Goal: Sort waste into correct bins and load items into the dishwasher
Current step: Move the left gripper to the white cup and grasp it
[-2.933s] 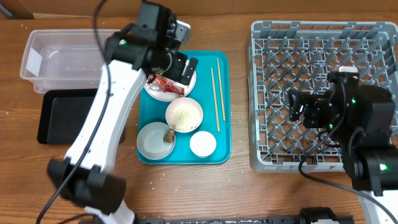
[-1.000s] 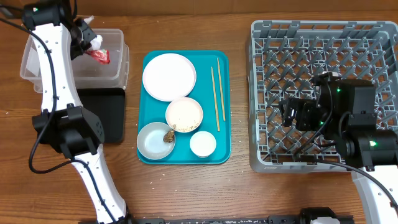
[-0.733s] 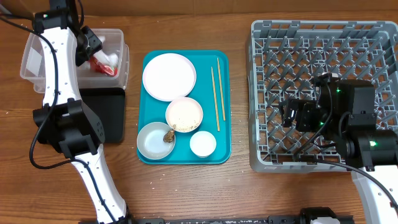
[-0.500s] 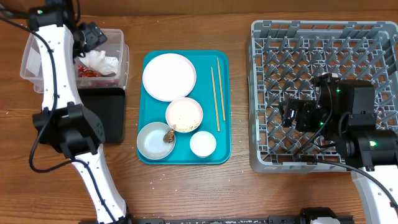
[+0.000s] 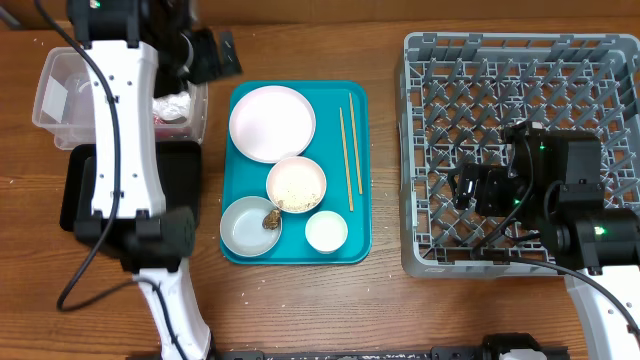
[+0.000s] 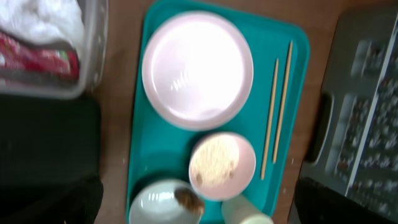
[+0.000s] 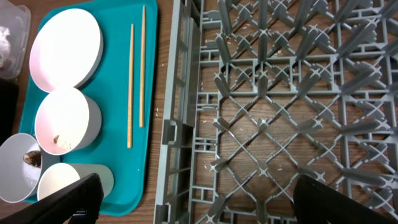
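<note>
Now: red wrapper [image 6: 37,59], tissue [image 6: 43,22] in clear tub [image 5: 60,78], far-left corner of counter [image 5: 300,305]. Left hand [image 5: 208,55] beside tub, apparently spread, empty. Right hand [image 5: 472,188] spread over rack [image 5: 520,60].

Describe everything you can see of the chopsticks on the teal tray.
The chopsticks are two thin, straight sticks of pale wood. They lie flat on the teal tray, side by side and nearly parallel, with a narrow gap between them. They run lengthwise along the side of the tray nearest the dish rack. One is set slightly further back than the other. They lie apart from the plate and the bowl of rice, and nothing grips them.
</note>
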### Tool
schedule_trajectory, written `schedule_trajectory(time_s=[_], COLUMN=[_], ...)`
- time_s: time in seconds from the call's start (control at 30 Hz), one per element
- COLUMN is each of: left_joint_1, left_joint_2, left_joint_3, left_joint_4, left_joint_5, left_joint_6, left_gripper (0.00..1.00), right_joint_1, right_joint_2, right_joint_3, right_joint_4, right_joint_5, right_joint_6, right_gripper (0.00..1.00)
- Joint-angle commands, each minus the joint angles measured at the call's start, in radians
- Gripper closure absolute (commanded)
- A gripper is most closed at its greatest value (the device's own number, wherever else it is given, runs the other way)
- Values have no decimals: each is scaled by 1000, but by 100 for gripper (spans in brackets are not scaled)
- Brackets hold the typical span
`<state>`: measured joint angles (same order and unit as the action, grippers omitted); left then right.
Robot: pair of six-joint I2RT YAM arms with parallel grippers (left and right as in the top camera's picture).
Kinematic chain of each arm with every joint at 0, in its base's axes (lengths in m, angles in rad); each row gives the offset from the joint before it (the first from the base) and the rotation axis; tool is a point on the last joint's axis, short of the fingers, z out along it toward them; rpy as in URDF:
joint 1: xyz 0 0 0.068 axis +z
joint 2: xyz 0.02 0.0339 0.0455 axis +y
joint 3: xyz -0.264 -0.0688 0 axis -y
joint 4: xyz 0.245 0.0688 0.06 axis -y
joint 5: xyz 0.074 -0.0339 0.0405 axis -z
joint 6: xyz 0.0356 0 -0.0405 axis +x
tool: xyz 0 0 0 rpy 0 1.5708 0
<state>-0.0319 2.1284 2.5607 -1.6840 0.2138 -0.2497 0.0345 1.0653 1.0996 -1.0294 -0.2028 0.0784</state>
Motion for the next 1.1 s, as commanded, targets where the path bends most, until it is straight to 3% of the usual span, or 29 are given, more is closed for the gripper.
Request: schedule_trajectory(time_s=[0.0,0.13,0.3,0.4,0.67,0.87,1.07], left_joint_1=[-74,-176,-319,-412,-493,-511,-513], left_joint_2=[-192,-275,-277,-278,-277,-277,-277], left_joint_3=[-267,-557,-755,-780,-808,-993,-1111], left_joint_4=[-6,76,192,238,289,310,404], left_joint_5=[-60,-56,-56,-69,-61,-71,-63], left_joint_6=[34,121,130,130,141,141,129], left_gripper=[0,3,7,8,14,27,48], right_joint_1=[5,5,5,5,5,5,5], right_joint_2=[-2,-2,-2,-2,-2,-2,-2], right_joint_3=[26,26,26,26,26,26,26], right_joint_4=[3,3,1,1,-3,-14,-13], right_joint_5=[-2,-1,-2,-2,-2,-1,-1], right_joint_6=[3,3,3,3,3,3,3], right_gripper=[0,0,0,0,0,0,0])
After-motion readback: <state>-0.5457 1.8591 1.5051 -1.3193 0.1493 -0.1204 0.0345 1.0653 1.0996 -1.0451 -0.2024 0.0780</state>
